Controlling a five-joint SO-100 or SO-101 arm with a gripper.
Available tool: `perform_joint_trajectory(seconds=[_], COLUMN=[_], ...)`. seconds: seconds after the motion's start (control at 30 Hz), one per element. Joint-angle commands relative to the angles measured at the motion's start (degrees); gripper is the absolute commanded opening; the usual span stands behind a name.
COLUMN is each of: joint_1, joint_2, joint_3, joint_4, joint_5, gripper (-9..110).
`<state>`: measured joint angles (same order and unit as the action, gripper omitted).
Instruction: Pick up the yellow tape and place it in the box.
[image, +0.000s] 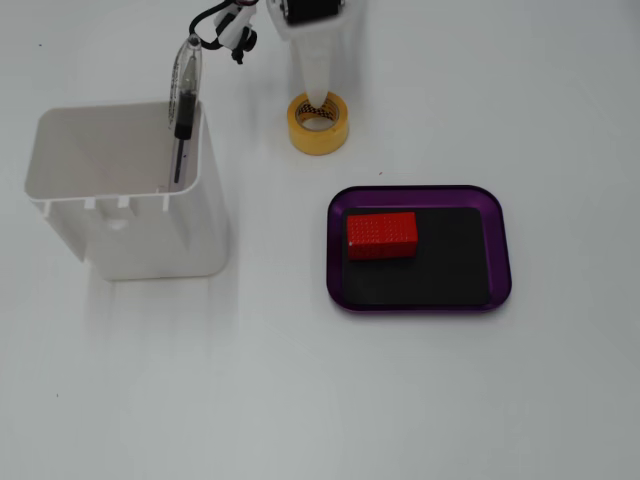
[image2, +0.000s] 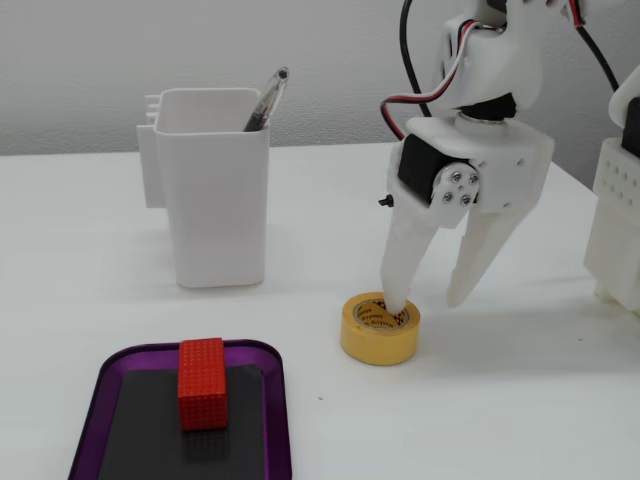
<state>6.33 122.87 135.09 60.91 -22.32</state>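
The gripper (image2: 428, 300) stands spread apart, one finger (image2: 403, 270) dipping into the yellow tape (image2: 379, 330) (the other outside); the box (image: 498, 245) lies well off.

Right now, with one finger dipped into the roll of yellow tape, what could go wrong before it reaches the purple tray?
1. The open two-finger gripper has one finger in the hole of the small yellow tape roll and the other outside; a shallow pinch on the wall could slip.
2. The red studded block already sits in the shallow purple tray, so the roll may land on it.
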Motion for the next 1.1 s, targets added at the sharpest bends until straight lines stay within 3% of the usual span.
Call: perform_joint_trajectory(seconds=[0.0,0.17,0.4,0.53,0.83,1.07], joint_1=[0.53,0.62,0.09,-0.44,-18.11,-22.41], joint_2=[-1.14,-3.25,-6.86,-6.24,0.26,-19.34], joint_3=[-1.67,-1.41,3.16,2.72,-22.85,-36.04], joint_4=[-2.81,-5.19,-10.72,-8.53,3.34,2.2], joint_5=[-0.26,-0.35,-0.44,0.09,8.7,10.37], gripper=[16,15,0,-1,-1,-1])
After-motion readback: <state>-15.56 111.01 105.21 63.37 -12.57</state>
